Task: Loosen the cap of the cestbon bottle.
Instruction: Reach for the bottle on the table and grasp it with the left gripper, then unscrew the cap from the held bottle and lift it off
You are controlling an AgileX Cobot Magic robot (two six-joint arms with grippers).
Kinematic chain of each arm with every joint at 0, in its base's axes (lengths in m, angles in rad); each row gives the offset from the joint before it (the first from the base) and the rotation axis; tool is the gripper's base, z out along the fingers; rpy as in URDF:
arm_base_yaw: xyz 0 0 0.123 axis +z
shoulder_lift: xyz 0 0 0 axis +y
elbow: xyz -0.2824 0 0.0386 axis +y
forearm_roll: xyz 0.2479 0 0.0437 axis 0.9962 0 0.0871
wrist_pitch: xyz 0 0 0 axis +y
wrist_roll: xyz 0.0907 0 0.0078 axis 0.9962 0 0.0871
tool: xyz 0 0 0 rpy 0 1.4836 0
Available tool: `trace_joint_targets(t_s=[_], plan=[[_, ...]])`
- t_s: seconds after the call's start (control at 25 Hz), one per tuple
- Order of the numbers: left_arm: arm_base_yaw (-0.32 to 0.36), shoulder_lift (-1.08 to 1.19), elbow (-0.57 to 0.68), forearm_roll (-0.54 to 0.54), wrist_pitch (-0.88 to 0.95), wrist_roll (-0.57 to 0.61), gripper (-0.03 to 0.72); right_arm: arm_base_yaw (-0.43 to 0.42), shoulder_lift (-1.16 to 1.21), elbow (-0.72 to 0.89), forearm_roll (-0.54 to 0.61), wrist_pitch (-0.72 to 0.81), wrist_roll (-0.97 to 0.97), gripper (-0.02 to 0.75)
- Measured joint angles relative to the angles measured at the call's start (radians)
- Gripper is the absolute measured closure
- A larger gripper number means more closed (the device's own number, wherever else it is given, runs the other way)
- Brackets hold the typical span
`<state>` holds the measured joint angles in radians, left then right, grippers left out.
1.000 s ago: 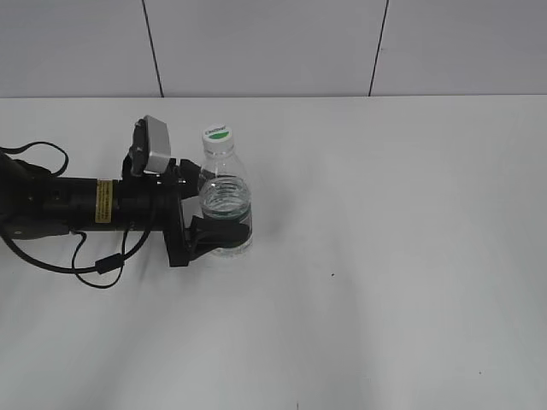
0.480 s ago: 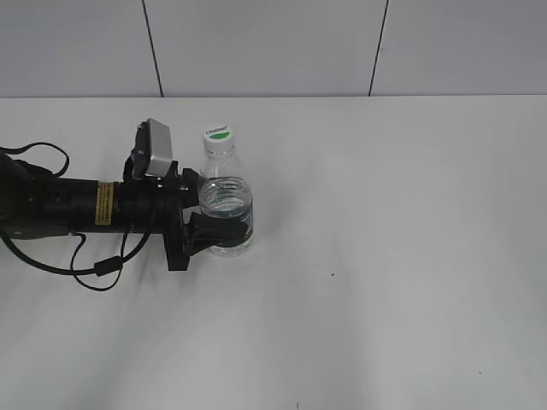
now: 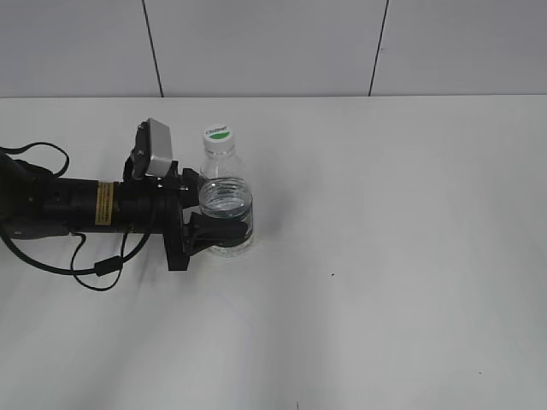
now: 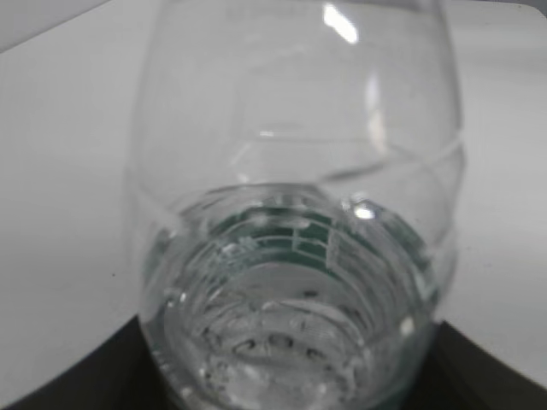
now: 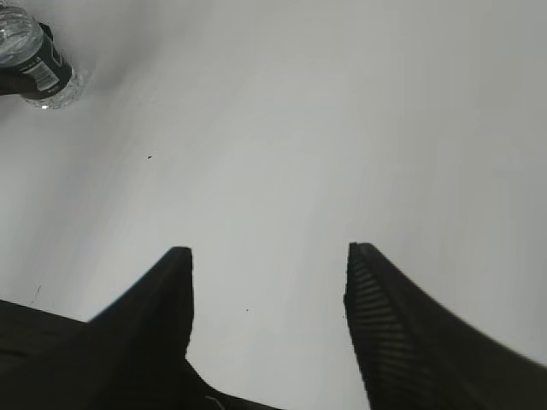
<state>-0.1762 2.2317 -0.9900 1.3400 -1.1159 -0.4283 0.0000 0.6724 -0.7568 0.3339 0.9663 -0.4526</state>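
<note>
The cestbon bottle (image 3: pixel 226 209) stands upright on the white table, clear, with a dark green label band and some water in it. Its white cap (image 3: pixel 217 133) with a green patch sits on the neck. My left gripper (image 3: pixel 214 213) reaches in from the left at table height, and its black jaws are closed on the bottle's lower body at the label. In the left wrist view the bottle (image 4: pixel 299 213) fills the frame and the cap is out of view. My right gripper (image 5: pixel 267 265) is open and empty above bare table. It sees the bottle (image 5: pixel 34 60) far off at its top left.
The left arm and its cables (image 3: pixel 85 260) lie along the left of the table (image 3: pixel 402 256). A grey panelled wall (image 3: pixel 273 43) stands behind. The right arm does not show in the exterior view.
The left gripper's jaws have drawn in a little on the bottle and the wrist has shifted slightly. The bottle stays upright in place. Nothing has visibly moved in the exterior view in the last half second.
</note>
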Motion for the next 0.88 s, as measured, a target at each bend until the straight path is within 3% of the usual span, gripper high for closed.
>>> trace_joint_targets(t_s=[0.48, 0.88], plan=[[-0.002, 0.0, 0.0, 0.001, 0.003, 0.0, 0.276, 0.0, 0.442, -0.311, -0.087, 0.223, 0.071, 0.338], [-0.002, 0.0, 0.0, 0.001, 0.005, 0.0, 0.276, 0.0, 0.671, -0.506, -0.143, 0.246, 0.131, 0.344]])
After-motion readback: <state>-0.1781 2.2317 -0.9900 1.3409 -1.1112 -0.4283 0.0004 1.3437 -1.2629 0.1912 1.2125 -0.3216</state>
